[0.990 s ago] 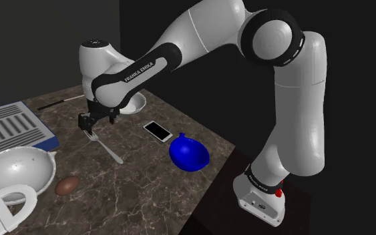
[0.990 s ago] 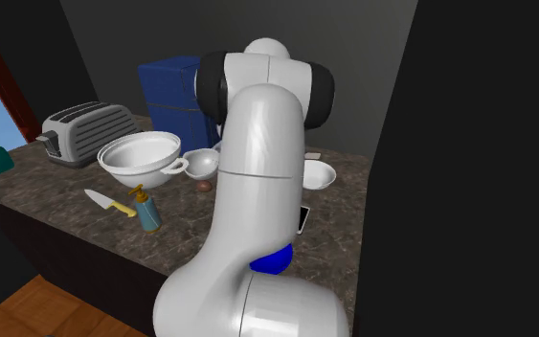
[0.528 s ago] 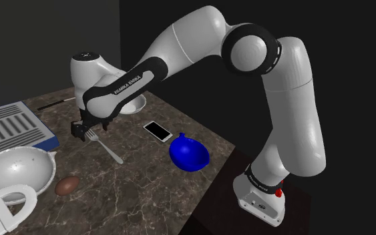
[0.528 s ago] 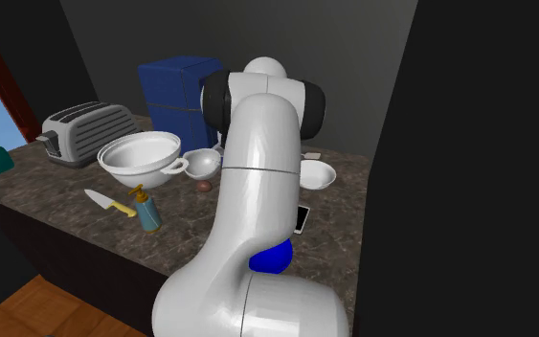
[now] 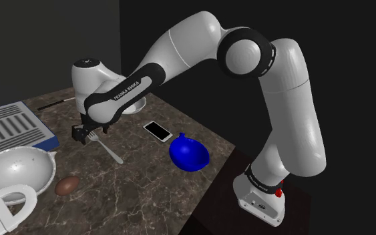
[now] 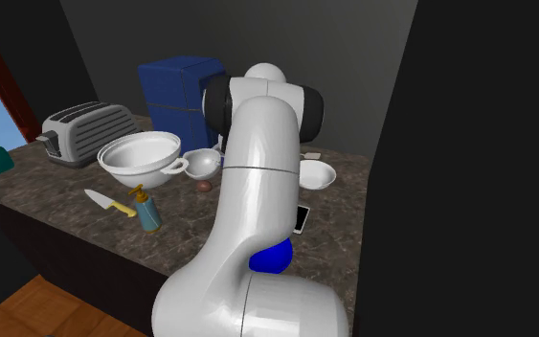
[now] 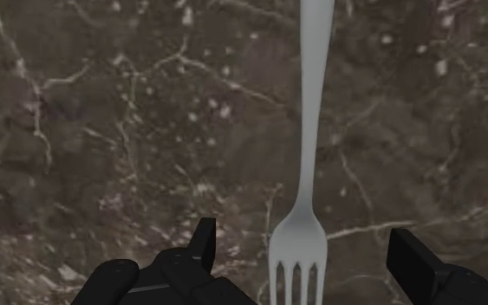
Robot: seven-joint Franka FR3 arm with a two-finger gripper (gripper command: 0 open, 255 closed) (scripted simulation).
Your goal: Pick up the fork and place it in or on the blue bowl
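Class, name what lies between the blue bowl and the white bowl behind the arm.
A phone, lying flat; the shoulder view shows it.

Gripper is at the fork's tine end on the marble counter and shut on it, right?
Not shut. The wrist view shows the gripper open: its fingers stand apart on either side of the tines of the fork, not touching them. It is at the tine end, and the fork lies on the marble counter.

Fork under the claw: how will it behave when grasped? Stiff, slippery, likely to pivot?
Probably stiff: the fork looks like one slim, solid piece. Likely slippery, since its surface is smooth. The open claw straddles the tine end, so the long handle may droop once lifted.
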